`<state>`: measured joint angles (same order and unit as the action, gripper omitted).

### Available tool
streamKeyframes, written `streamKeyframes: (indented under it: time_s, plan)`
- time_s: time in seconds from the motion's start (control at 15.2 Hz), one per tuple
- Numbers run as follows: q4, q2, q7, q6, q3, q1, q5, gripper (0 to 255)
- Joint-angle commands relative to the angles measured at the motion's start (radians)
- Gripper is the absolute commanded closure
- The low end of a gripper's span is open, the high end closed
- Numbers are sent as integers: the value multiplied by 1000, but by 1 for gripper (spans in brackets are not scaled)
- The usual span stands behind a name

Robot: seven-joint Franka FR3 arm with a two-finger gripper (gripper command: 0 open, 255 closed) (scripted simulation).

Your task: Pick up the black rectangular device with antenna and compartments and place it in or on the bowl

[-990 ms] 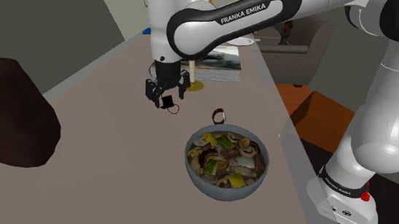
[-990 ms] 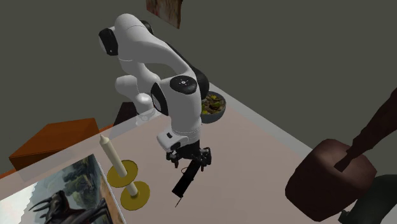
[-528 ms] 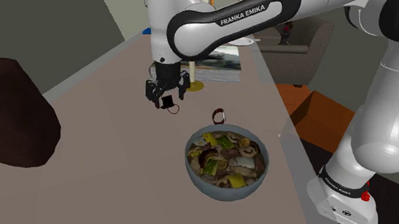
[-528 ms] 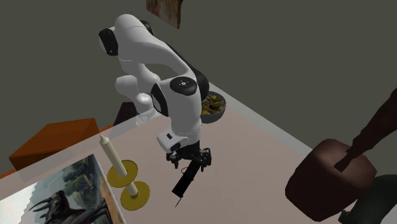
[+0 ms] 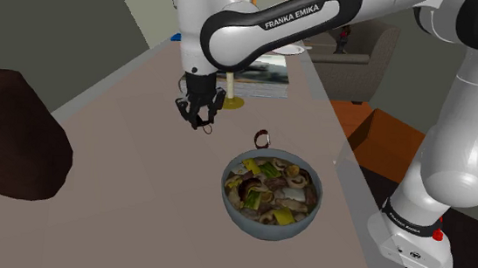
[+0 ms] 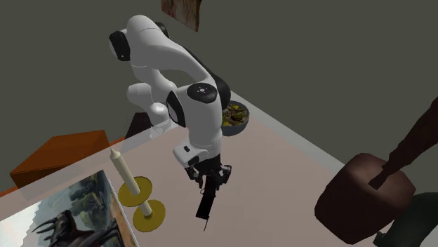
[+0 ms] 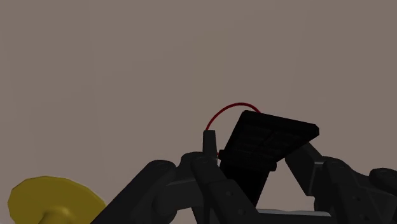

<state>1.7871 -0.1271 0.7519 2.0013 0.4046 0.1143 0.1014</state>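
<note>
A black device (image 6: 206,202) is clasped between the two fingers of the gripper (image 6: 208,175), which are closed in on its upper end. In the second exterior view it is seen hanging below the gripper, nearly upright, its thin antenna end pointed down at the beige table (image 6: 281,161); whether the tip touches the table cannot be told. In the wrist view the device (image 7: 267,146) is shown as a dark ribbed slab gripped from both sides, with a thin red wire (image 7: 222,111) looped off its far edge. In the shoulder view the gripper (image 5: 199,115) is held over the table, apart from the bowl (image 5: 260,229), which is filled with mixed food and stands nearer the stand. A pale candle (image 6: 121,168) in a yellow holder (image 6: 137,189) is set on the table to the second exterior view's left of the gripper.
</note>
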Motion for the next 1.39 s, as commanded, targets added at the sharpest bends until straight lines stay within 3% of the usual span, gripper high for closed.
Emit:
streamKeyframes:
  time_s: [0.0,1.32]
  plan:
    - [6,-2,0,-1,-1,0,0,255]
    - [-256,-6,-12,-260,5,7,-5,255]
